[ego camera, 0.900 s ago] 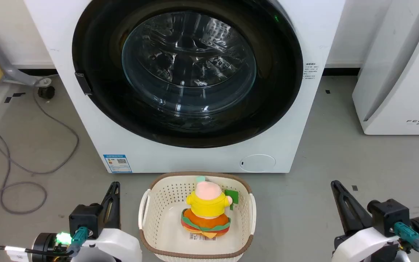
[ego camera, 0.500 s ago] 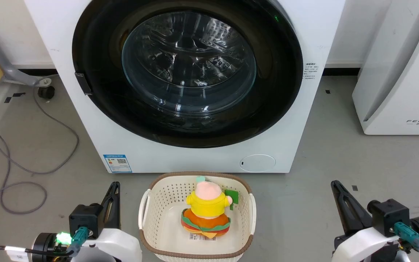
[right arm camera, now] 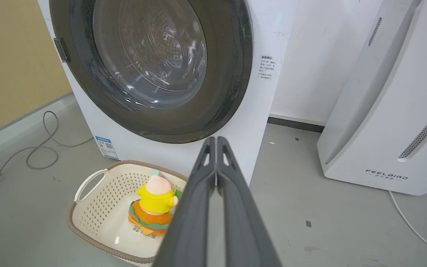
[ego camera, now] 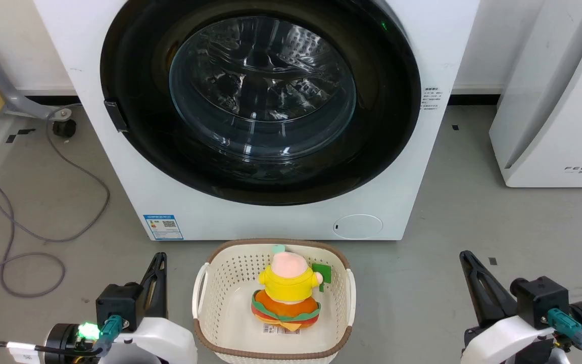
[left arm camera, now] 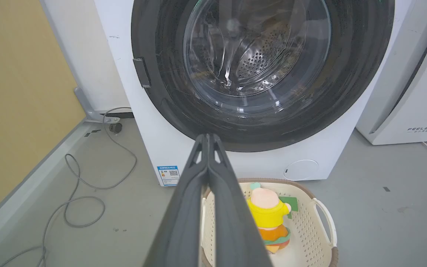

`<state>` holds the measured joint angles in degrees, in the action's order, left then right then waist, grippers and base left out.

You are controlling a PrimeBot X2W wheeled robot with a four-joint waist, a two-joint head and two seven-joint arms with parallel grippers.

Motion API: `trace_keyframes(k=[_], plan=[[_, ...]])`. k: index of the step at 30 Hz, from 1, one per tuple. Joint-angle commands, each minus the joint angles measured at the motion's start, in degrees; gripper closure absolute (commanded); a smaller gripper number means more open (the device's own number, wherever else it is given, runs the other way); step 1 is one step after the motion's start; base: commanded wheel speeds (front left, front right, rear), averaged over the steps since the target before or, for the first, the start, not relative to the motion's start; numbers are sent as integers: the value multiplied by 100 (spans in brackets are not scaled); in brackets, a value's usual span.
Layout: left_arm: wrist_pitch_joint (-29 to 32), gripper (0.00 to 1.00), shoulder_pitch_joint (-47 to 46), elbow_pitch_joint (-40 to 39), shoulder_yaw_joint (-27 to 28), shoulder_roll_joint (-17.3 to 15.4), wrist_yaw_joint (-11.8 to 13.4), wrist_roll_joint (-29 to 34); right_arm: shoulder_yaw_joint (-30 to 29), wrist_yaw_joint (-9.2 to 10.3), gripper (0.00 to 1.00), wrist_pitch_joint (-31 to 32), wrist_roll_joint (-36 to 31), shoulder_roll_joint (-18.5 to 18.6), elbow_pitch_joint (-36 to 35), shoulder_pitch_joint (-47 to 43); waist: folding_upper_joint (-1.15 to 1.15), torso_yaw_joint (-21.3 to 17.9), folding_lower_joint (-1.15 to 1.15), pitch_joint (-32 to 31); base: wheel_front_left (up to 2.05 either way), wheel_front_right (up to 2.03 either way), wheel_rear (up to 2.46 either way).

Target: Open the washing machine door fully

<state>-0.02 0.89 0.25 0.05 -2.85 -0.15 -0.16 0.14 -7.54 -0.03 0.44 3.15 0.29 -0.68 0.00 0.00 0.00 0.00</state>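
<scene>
Door (ego camera: 260, 101), closed, flush in the front of the washer (ego camera: 281, 222), clear glass bowl bulging at its centre. No start on the opening yet, judging by that fit.

Left tool (ego camera: 158, 259) low at the left, fingers pressed together, empty, well apart from the door. Right tool (ego camera: 465, 255) low at the right, likewise pinched closed on nothing. Between them on the floor, basket (ego camera: 201, 288) with toy (ego camera: 288, 288), just in front of the washer and below the door's lower rim.

Probably heavy and rigid: thick glass, wide glossy black ring, slick under flat pads, held by a catch that wants a firm tug. Likeliest hold: small black tab (ego camera: 115, 115) on the left rim. Cannot tell from here whether handle or hinge cover. Better to hook behind an edge and pull outward along the arc than to squeeze the ring. Best kept off the glass. Worth watching the basket during the swing.
</scene>
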Motion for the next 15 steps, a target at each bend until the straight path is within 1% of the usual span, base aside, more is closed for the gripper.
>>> trace_keyframes(k=[1,2,3,11,12,15], plan=[[2,100,-89,-25,-5,-3,15,16,-14,5,100,3,-44,-27,-29,68,0,0,0,0,0,0,0],[2,100,-89,-25,-5,-3,15,16,-14,5,100,3,-44,-27,-29,68,0,0,0,0,0,0,0],[0,0,2,1,0,0,-1,-1,2,-1,0,0,2,1,1,-2,0,0,0,0,0,0,0],[-80,0,-30,69,-33,0,-6,-54,-3,-1,0,-78,84,0,80,-15,0,-15,0,0,0,0,0],[-116,0,-45,94,-51,0,-3,-72,4,-1,100,-115,136,-1,120,-17,0,-23,0,4,0,0,0],[-152,0,-60,119,-67,0,5,-87,6,0,100,-151,194,-2,154,-12,0,-29,0,11,0,0,0]])
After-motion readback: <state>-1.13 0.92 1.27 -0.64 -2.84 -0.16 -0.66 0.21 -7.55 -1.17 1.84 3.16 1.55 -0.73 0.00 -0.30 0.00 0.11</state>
